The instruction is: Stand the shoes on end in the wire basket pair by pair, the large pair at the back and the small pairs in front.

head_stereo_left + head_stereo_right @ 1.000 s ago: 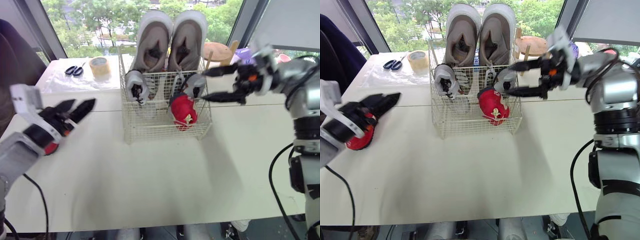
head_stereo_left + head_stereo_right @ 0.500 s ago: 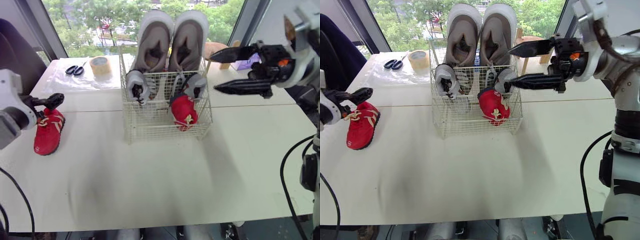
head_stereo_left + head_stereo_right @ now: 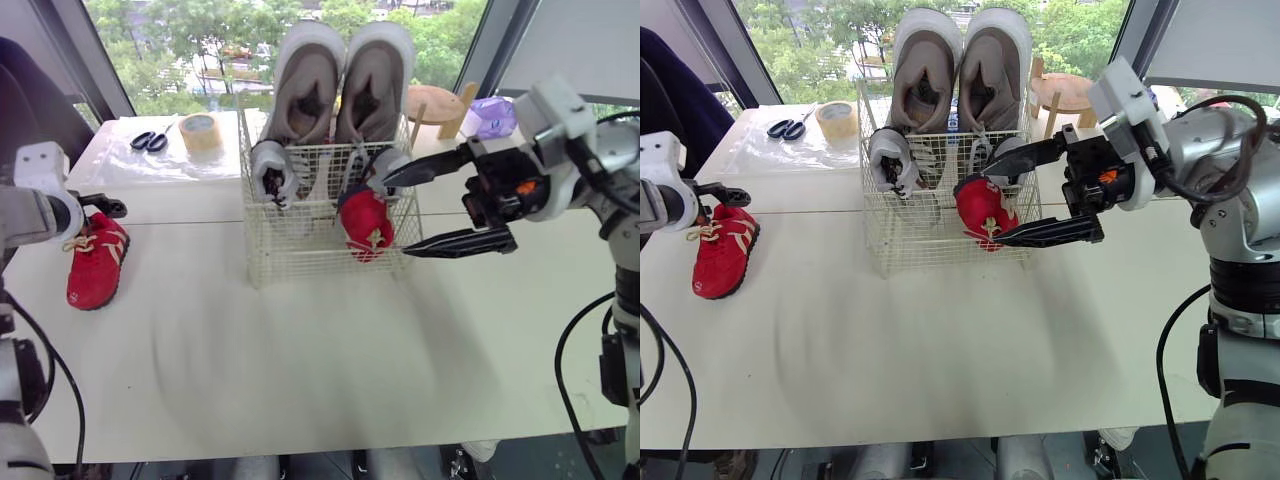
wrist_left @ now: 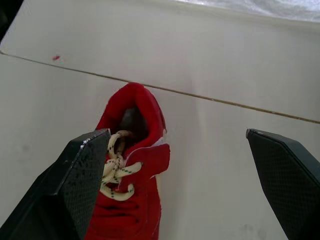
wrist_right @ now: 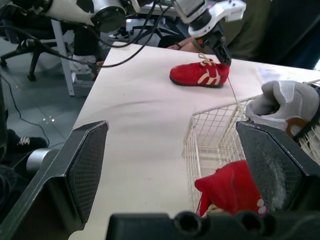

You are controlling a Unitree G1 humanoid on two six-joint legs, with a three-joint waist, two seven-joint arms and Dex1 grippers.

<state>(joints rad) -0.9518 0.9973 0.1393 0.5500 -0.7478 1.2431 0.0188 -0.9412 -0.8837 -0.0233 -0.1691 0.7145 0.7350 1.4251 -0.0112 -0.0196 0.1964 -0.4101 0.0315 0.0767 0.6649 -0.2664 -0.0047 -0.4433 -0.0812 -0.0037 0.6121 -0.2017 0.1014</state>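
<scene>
The wire basket (image 3: 300, 262) stands at the middle of the desk (image 3: 300, 370), with the large beige pair (image 3: 340, 80) on end along its back and rising well above the rim. In front of them stand two small grey shoes, one (image 3: 272, 170) at the left and one (image 3: 390, 165) at the right, and one small red shoe (image 3: 367, 222) sits tilted in the front right part. Its mate, the second red shoe (image 3: 97, 262), lies flat on the desk well to the left of the basket. The left tool (image 4: 175, 135) hangs over that shoe's heel end, spread wide and holding nothing; one finger (image 4: 80, 175) lies by the laces, perhaps touching them. The right tool (image 3: 393, 217) is at the basket's right front corner, also wide open and empty, one finger near the rim and one low by the wall. Scissors (image 3: 148, 141) and a tape roll (image 3: 200, 130) lie at the far left of the desk
</scene>
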